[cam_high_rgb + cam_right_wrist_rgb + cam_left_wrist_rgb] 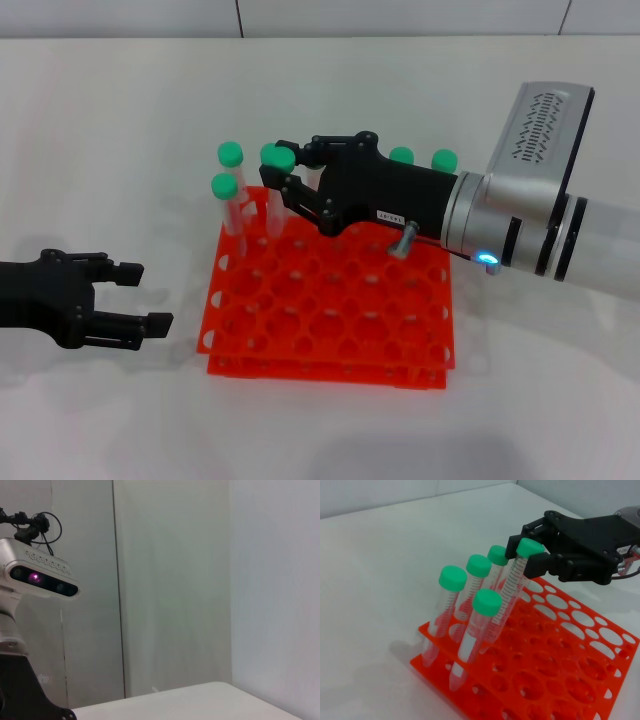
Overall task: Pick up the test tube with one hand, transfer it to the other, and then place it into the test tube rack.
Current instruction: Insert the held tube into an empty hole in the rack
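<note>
Leftmost, our left gripper [150, 297] hangs low over the white table [120, 120], well apart from the orange-red test tube rack [330, 320], its two black fingers spread with nothing between them. Next along, at the rack's far left corner, we see green-capped tubes standing in the holes: one in front [224, 187], one behind it [231, 153], and more in a row toward the back. Moving right, our right gripper [284, 173] reaches across above the rack from the right side, its fingers pinching the test tube [516, 577] just below the green cap. From the left wrist view that tube leans, with its lower end down among the holes at the rack's far left corner, just beside the other standing tubes [479, 567]; we cannot tell whether it is fully seated. Further right, two more green caps [402, 155] show behind the gripper body. Our right wrist view shows only walls, the white table and our left arm with its wrist camera [42, 575]
</note>
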`<state>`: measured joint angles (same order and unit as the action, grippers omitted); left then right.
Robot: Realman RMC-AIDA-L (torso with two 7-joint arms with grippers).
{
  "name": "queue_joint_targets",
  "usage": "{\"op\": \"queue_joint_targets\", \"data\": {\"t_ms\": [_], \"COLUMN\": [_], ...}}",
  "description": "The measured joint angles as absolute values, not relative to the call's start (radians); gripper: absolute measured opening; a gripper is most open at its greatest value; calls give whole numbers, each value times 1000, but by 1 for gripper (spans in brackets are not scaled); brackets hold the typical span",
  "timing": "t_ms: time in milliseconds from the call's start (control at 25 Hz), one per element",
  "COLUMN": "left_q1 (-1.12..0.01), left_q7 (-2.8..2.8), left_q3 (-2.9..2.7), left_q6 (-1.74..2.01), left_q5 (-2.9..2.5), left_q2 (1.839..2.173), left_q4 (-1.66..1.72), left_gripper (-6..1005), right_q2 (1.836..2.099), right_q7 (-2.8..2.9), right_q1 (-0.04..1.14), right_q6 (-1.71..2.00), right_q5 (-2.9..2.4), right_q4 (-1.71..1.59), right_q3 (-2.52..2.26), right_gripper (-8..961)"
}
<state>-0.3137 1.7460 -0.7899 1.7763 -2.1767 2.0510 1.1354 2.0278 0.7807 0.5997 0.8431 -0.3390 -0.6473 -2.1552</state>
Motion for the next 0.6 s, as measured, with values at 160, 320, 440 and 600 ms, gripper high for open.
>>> {"op": "queue_joint_targets", "data": {"t_ms": [160,320,440,600], "left_q1": [-314,-313,-313,-315], "left_q7": [1746,1744,1741,1738], "left_q3": [-790,-790,-790,-790], "left_q6": [1776,1775,1774,1773], "left_q5": [-2177,-2177,-2177,-2177], "left_q2": [2051,2051,2051,2051], "left_q4": [1135,1134,1133,1123], "left_gripper": [865,864,864,865], "right_q2": [2028,2028,2028,2028], "right_q7": [781,781,783,786], "right_q1": [600,599,600,600], "right_q6": [839,838,837,832], "right_q5": [-339,-339,-339,-339], "right_q4": [-647,-644,-636,-634], "right_q3": [-2157,-2157,-2157,-2162], "right_gripper": [271,271,271,271]}}
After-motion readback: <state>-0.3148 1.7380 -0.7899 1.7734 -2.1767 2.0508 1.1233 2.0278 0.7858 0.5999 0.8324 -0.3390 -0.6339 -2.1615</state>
